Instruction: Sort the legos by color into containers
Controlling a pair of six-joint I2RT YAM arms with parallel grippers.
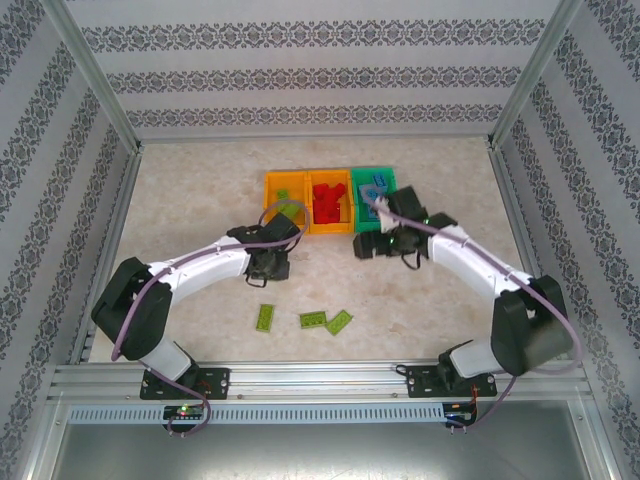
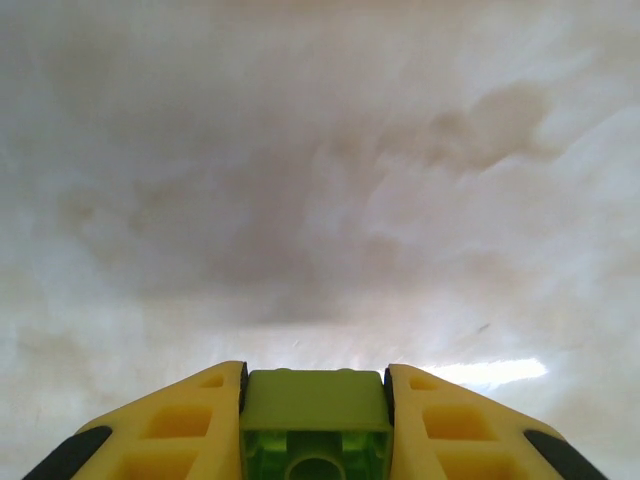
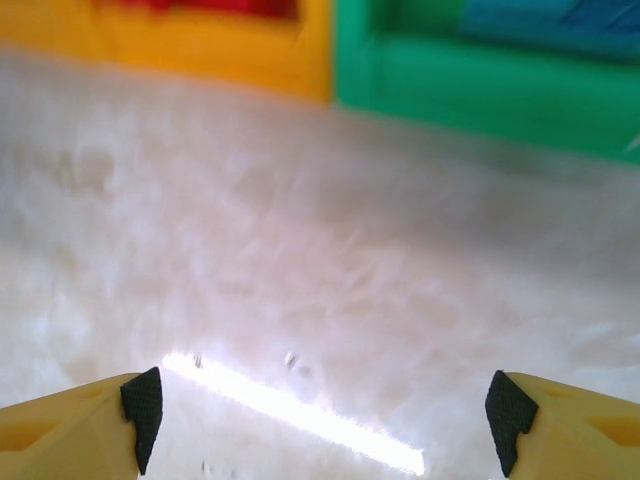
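Overhead, three bins line up at 12 o'clock: left bin orange, middle bin orange with red legos, green bin with blue legos. Three green legos lie loose at 6 o'clock. Left wrist: left gripper clamps a fourth green lego. Right wrist: right gripper gapes empty, middle bin at 11, green bin at 1

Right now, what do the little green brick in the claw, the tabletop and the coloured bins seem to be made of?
The green lego brick: moulded plastic, glossy, slightly translucent at its hollow underside. The tabletop: beige, marble-like veining, glare streak; stone or printed laminate, I cannot tell. The orange bin and green bin: probably plastic, from saturated colour and smooth walls, though blurred.
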